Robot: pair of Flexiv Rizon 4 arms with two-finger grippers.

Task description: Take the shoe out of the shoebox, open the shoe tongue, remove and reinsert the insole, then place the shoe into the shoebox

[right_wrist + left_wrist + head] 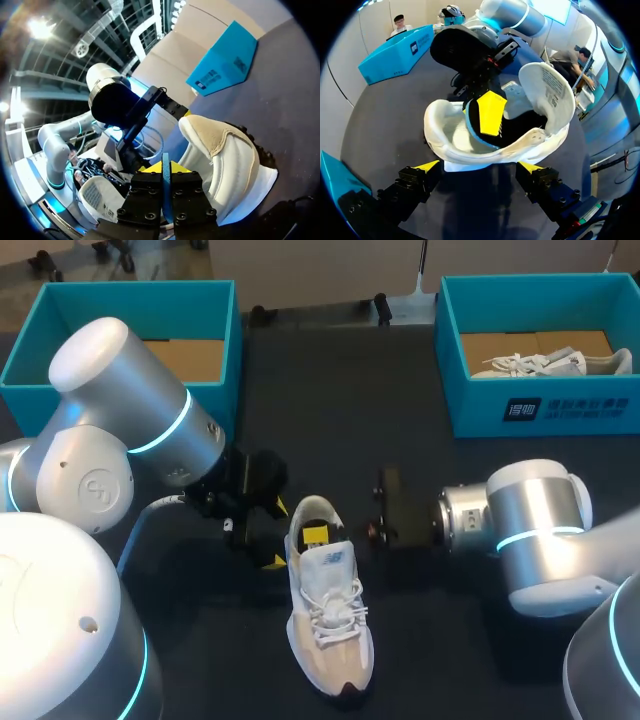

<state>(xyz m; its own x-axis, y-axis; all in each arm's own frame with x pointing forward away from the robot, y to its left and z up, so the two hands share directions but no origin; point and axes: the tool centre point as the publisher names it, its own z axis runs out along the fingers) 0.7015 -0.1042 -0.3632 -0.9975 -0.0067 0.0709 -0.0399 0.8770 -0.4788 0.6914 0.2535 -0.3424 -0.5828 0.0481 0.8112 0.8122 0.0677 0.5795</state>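
Observation:
A white and beige shoe (328, 615) lies on the dark table, heel toward the far side. Its tongue (547, 95) is folded up and open. My right gripper (315, 535) reaches into the heel opening from the right, shut on the thin blue edge of the insole (165, 192). The left wrist view shows those yellow tips (491, 112) inside the shoe (470, 145), clamped on the blue insole (469, 129). My left gripper (278, 535) stands open at the shoe's heel, its fingertips (427, 166) both on the left side and not touching it. From the right gripper (165, 167), the shoe (225, 160) lies just beside it.
A teal shoebox (30, 360) stands at the back left with only brown paper inside. A second teal shoebox (520, 405) at the back right holds another white shoe (555, 363). My two arms flank the shoe closely.

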